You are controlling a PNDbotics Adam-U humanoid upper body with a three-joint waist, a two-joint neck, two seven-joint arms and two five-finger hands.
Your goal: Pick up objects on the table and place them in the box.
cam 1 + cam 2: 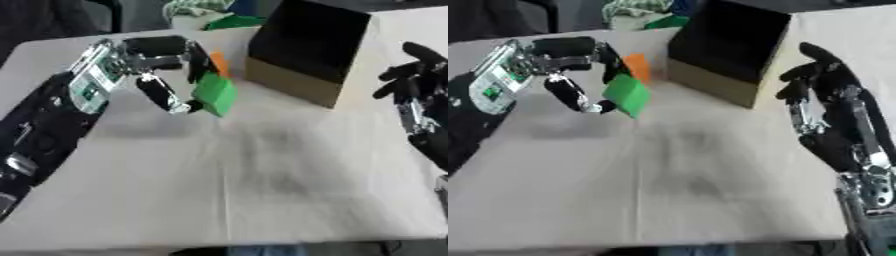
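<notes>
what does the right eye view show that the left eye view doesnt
Only the right eye view shows the whole right hand with its forearm running down to the lower edge, fingers relaxed and open. Only the left eye view shows more of the left arm's black forearm along the left edge. Both show the left hand pinching a green block, an orange object just behind it, the black box and the table.

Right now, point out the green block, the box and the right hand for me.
green block point(214, 95): left eye view, on its front face.
box point(293, 82): left eye view, on its tan front wall.
right hand point(824, 107): right eye view, on the palm.
</notes>
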